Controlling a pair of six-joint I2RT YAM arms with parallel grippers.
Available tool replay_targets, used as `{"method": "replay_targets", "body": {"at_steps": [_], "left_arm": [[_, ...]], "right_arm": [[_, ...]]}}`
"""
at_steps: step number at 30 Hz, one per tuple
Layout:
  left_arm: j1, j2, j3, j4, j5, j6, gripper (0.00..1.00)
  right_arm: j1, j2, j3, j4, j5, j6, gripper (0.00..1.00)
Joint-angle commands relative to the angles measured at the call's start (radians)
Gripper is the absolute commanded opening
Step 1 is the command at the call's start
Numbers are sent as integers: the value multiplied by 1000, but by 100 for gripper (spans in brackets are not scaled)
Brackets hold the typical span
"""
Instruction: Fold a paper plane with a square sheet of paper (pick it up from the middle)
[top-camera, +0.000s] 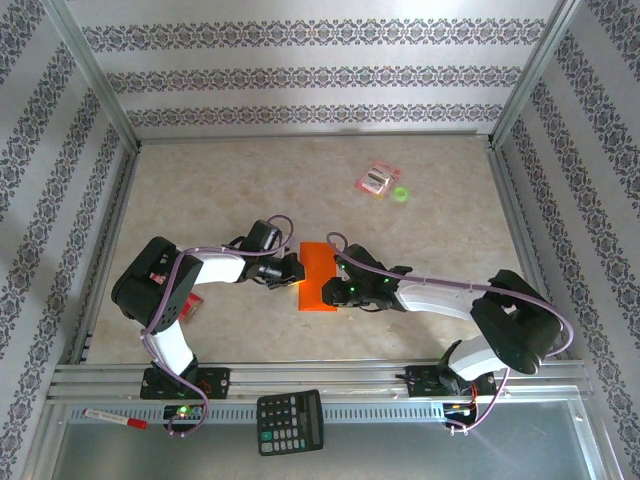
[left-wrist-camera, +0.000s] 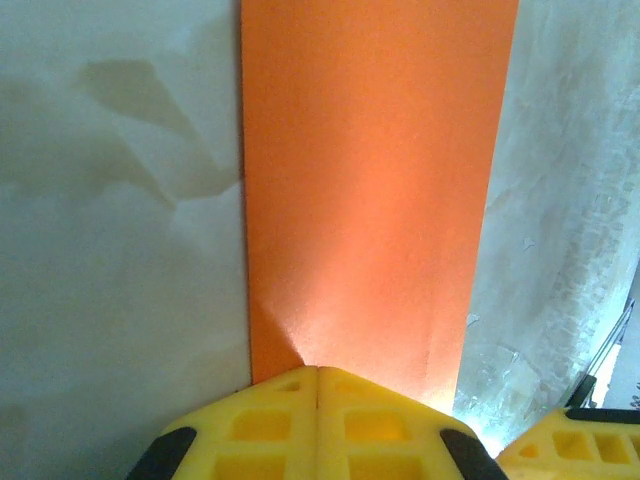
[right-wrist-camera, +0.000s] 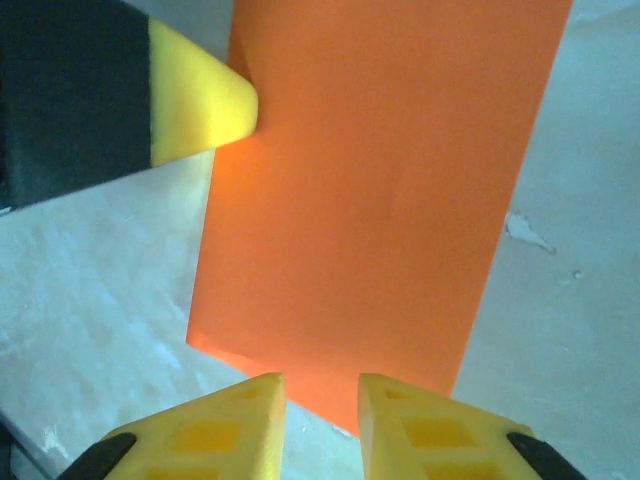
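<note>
Count: one square sheet of paper (top-camera: 318, 283), one calculator (top-camera: 290, 421), one pink-red packet (top-camera: 378, 179), two grippers | Sheet: bright orange, flat, narrow rectangle outline, beyond calculator | left gripper (left-wrist-camera: 317, 372): fingers pressed together, tips touching sheet's edge | right gripper (right-wrist-camera: 321, 385): narrow gap, at opposite edge

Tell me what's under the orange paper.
The paper lies on the beige table, which shows on every side of it. The patch of table directly beneath is covered, so whether anything else sits there cannot be seen.
</note>
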Motion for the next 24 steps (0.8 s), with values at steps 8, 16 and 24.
{"method": "replay_targets", "body": {"at_steps": [8, 16, 24], "left_arm": [[-25, 55, -18, -79, -47, 32, 0], [-26, 51, -22, -77, -49, 31, 0], [-26, 52, -20, -77, -45, 33, 0]], "right_arm": [[24, 34, -12, -37, 12, 24, 19], [24, 104, 16, -26, 32, 21, 19], [22, 140, 57, 42, 3, 3, 21]]}}
